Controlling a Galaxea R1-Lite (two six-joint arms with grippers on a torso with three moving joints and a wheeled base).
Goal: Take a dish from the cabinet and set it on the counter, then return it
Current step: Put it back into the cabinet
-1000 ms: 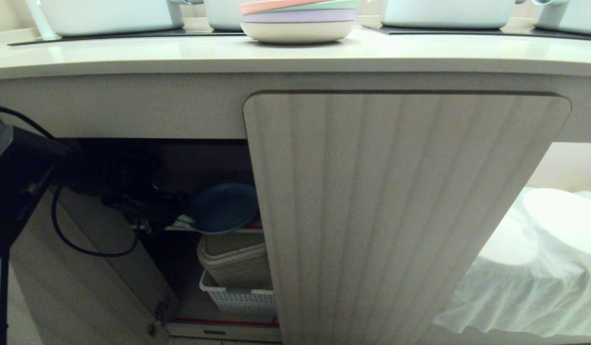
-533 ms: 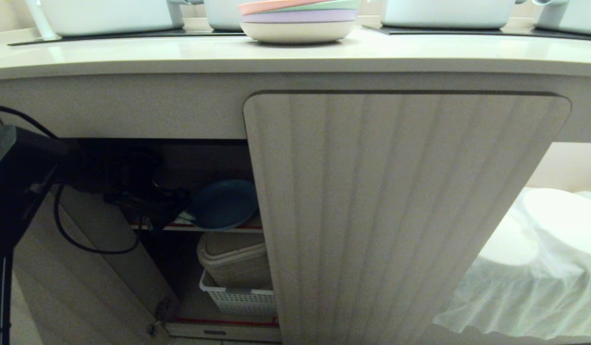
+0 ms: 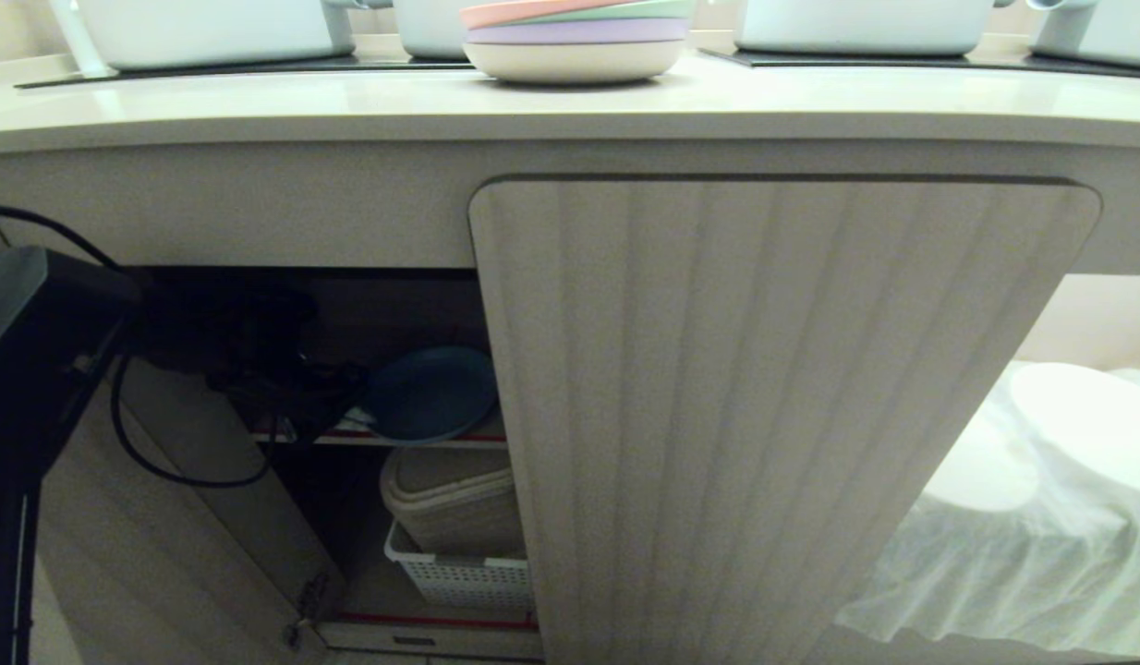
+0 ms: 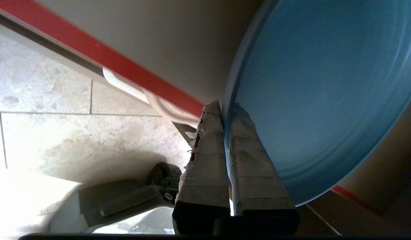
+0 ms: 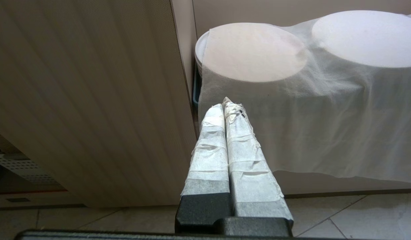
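Observation:
The blue dish [image 3: 431, 395] sits tilted at the red-edged inner shelf [image 3: 348, 439] inside the open left side of the cabinet [image 3: 773, 416]. My left gripper [image 3: 353, 406] reaches into that dark opening and is shut on the dish's left rim. In the left wrist view the taped fingers [image 4: 208, 146] pinch the rim of the dish [image 4: 325, 86], one finger on each face. The counter [image 3: 570, 106] runs across the top, above the cabinet. My right gripper [image 5: 227, 103] hangs parked and shut low beside the fluted door, holding nothing.
A stack of pastel plates [image 3: 575, 42] and pale pots [image 3: 210, 28] stand on the counter. Below the shelf sit a beige lidded bin [image 3: 454, 499] and a white basket [image 3: 464, 577]. The open left door [image 3: 173, 545] swings outward. White cloth [image 3: 1023, 517] covers round things at the right.
The left gripper has carried the dish slightly up and deeper into the cabinet; its lower rim now sits at the shelf edge instead of overhanging it. The right arm is still.

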